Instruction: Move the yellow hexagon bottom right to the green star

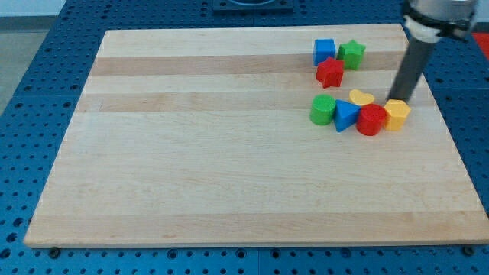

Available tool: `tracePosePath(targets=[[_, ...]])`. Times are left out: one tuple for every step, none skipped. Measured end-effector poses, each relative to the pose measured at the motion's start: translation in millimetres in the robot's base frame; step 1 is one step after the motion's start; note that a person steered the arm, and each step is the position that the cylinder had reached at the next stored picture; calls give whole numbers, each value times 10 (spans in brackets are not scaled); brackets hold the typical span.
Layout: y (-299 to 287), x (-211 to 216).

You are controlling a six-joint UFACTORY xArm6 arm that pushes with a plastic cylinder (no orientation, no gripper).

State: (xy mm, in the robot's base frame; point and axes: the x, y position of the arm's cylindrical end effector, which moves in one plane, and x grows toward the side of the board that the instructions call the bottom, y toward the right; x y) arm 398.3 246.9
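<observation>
**Tip at the yellow hexagon's top edge**

My tip [398, 101] rests right at the top edge of the yellow hexagon [396, 114]; I can't quite tell if it touches. It's a bare rod, holding nothing. The hexagon sits against a red cylinder [371, 120], below and right of the green star [352, 53]. No writing is legible on the wooden board [191, 153].
</observation>
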Motion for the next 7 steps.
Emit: tracePosePath(targets=[[245, -73], [465, -93], [485, 810], [294, 1379], [-93, 1467], [-272, 1362], [-272, 1260]])
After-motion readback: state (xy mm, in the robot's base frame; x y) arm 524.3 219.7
